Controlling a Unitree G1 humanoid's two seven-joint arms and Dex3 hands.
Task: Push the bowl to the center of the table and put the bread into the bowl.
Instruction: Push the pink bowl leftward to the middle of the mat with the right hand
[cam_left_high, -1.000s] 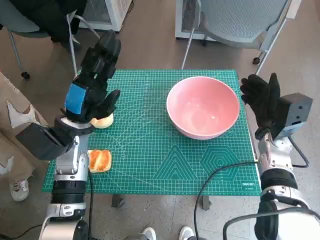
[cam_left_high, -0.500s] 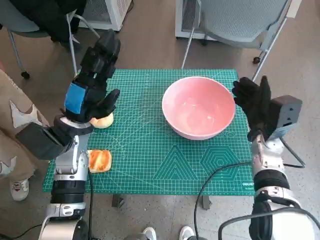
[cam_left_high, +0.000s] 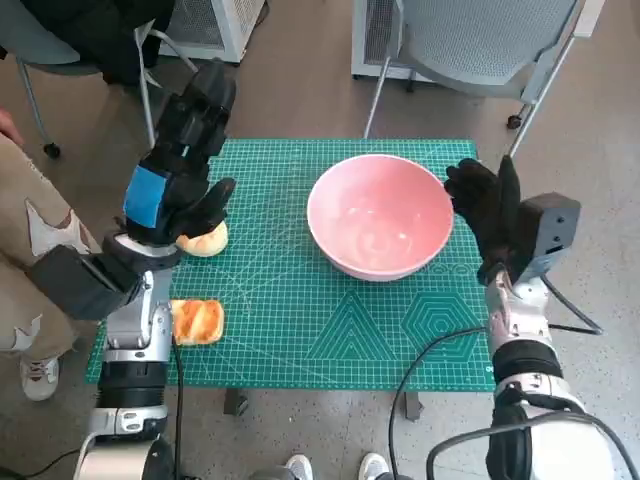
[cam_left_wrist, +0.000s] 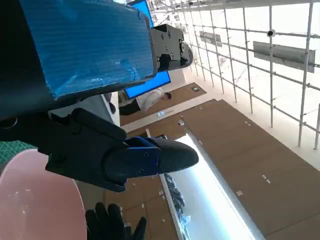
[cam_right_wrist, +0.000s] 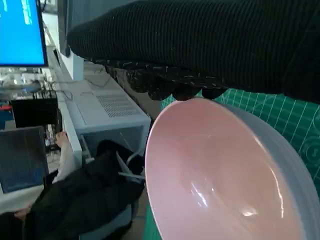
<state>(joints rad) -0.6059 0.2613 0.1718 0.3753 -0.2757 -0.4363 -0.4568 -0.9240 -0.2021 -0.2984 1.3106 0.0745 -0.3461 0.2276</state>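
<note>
A small table carries a green cutting mat (cam_left_high: 300, 300) printed with a grid and geometric outlines, which covers nearly its whole top. On the mat, a pink bowl (cam_left_high: 378, 216) stands toward the far right, a pale bread roll (cam_left_high: 205, 241) lies at the left edge, and a toasted orange-brown piece of bread (cam_left_high: 196, 322) lies at the near-left corner. A black cable (cam_left_high: 440, 340) crosses the mat's near-right corner.
</note>
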